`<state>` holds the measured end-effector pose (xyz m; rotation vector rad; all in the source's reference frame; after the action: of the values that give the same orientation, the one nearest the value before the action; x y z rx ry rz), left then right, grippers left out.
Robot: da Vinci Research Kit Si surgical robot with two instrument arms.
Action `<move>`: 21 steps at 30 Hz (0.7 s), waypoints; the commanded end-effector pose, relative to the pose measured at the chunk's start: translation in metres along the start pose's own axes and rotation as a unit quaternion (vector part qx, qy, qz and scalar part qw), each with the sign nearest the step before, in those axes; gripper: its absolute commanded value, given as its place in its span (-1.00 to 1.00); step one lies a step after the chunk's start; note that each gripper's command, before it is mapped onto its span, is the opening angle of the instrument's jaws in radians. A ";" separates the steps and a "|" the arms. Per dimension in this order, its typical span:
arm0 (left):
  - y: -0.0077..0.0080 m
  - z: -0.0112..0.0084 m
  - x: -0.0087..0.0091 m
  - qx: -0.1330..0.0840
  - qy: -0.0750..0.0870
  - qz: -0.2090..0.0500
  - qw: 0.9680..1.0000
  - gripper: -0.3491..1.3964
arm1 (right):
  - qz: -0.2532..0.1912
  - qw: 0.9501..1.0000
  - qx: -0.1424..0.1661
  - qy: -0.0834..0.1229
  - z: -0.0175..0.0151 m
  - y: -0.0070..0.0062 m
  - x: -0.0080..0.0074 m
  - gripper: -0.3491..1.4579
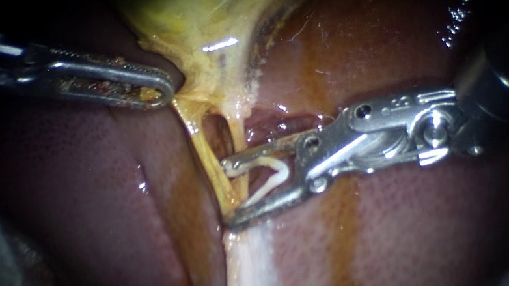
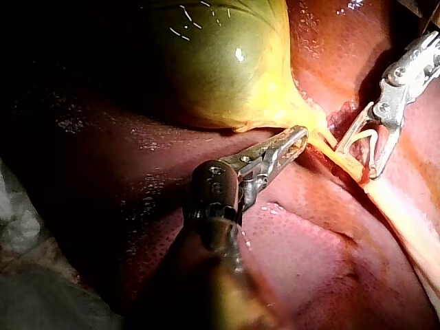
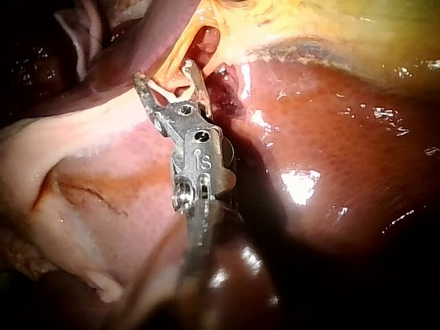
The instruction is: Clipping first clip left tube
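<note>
The right instrument comes in from the right across the dark red liver. Its end effector stands wide open, the two jaws spread in a V, with a white clip seated between them. One leg of the clip lies along each jaw, and the clip itself is unclosed. The left tube is a thin yellow strand that runs from the neck of the gallbladder down to a pale band of whitish tissue nearer the camera. It crosses the mouth of that end effector right at the jaw tips. The far jaw's tip lies against the strand just below a small dark window in the tissue, and the near jaw's tip meets it lower down, where yellow turns to white. In the right wrist view the same strand sits between the two tips, ahead of the clip's bend. Whether the clip's legs touch it I cannot tell. To the right of the window a paler strand goes down behind the far jaw. The left instrument enters from the far left. Its end effector is closed, the jaws pressed together on the edge of the yellow tissue at the gallbladder's neck, just left of where the tube begins. In the left wrist view its tip nips that yellow neck below the swollen green gallbladder. The two instruments are apart, with the tube between them.
</note>
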<state>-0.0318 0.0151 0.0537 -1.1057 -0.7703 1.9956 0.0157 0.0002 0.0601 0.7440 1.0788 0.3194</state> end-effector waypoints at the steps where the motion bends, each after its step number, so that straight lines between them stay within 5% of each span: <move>1: 0.0000 0.0000 0.0000 0.000 0.000 0.000 1.000 -1.00 | 0.001 1.000 0.000 -0.001 0.0001 0.0001 -0.0003 -0.11; 7: 0.0002 0.0000 0.0000 0.001 0.000 0.000 1.000 -1.00 | 0.013 1.000 -0.004 0.006 0.0007 0.0007 -0.0012 -0.11; 21: 0.0003 0.0002 0.0001 0.003 0.001 -0.001 1.000 -1.00 | 0.024 0.999 0.012 0.032 0.0035 0.0004 -0.0003 -0.11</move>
<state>-0.0321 0.0149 0.0535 -1.1037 -0.7650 1.9943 0.0189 -0.0012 0.0616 0.7865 1.1295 0.3751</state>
